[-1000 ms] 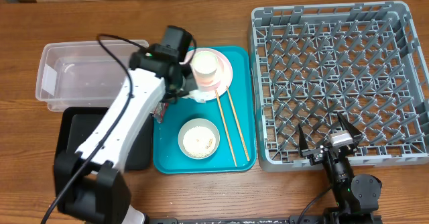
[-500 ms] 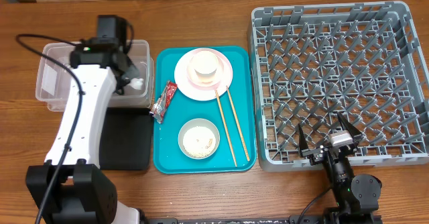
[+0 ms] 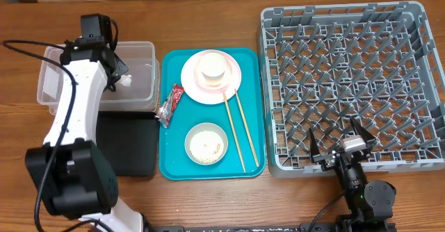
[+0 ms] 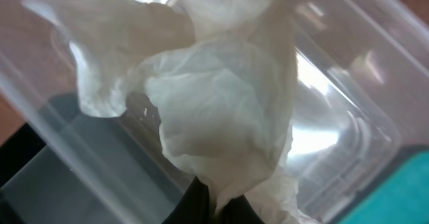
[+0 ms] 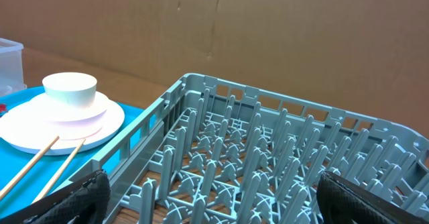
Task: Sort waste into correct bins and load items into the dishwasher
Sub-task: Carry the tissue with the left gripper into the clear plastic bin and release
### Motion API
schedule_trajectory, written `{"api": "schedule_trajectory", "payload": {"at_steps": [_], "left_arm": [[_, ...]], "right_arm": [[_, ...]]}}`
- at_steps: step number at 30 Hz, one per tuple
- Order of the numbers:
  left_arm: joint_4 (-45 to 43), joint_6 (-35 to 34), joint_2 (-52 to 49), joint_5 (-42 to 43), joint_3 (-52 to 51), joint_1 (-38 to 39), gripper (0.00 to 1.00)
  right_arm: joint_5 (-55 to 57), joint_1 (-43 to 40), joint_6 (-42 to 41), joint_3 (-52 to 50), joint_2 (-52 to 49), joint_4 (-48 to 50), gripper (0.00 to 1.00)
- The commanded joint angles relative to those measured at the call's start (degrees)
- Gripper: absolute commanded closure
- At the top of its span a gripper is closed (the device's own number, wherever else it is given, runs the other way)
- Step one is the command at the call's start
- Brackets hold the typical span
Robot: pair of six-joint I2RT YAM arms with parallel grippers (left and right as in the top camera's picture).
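Observation:
My left gripper (image 3: 119, 81) is shut on the crumpled white napkin (image 3: 127, 81) and holds it over the clear plastic tub (image 3: 55, 72); in the left wrist view the napkin (image 4: 221, 110) fills the frame above the tub (image 4: 348, 117). The black tray (image 3: 128, 145) lies in front of the tub. The red wrapper (image 3: 170, 105) lies on the left edge of the teal tray (image 3: 174, 164). A white bowl with rice (image 3: 206, 143) sits on that tray. A white cup (image 3: 212, 68) stands on the pink plate (image 3: 233, 86). My right gripper (image 3: 341, 145) is open at the grey dish rack's (image 3: 417, 86) front edge.
Two wooden chopsticks (image 3: 240, 131) lie on the teal tray right of the bowl. In the right wrist view the rack (image 5: 268, 163) fills the foreground, with the cup (image 5: 69, 88), plate (image 5: 107, 120) and chopsticks (image 5: 33, 163) to the left.
My left arm swung left from the plate on the teal tray to above the clear tub, carrying the napkin. The right arm has not moved.

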State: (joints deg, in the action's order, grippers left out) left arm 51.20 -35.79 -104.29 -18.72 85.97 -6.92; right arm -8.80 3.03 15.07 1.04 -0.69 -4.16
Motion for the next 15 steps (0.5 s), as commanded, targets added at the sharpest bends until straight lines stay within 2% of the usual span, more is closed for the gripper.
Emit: {"api": "schedule_trajectory", "payload": {"at_steps": [1,5,8,11,15], "left_arm": [[-1.18,0.7,-4.02,-1.42,0.37,-0.52,0.93],[-3.34,1.16,-6.32,-1.38,0.37,-0.7,0.89],[-4.63,1.22,-6.93,-1.44,0.37,-0.72,0.79],[-5.16,2.03,-6.91,-1.44,0.46,-0.87,0.62],[-3.93,6.43,-6.36,-1.09,2.62,-0.94,0.53]], "right_arm": [[-0.28,-0.15,-0.24,-0.59,0.52,0.22,0.0],[-0.28,-0.15,-0.26,-0.59,0.5,0.22,0.0],[-0.28,-0.15,-0.24,-0.59,0.52,0.22,0.0],[-0.28,-0.15,-0.26,-0.59,0.52,0.22,0.0],[-0.28,-0.15,-0.26,-0.59,0.52,0.22,0.0]]}}
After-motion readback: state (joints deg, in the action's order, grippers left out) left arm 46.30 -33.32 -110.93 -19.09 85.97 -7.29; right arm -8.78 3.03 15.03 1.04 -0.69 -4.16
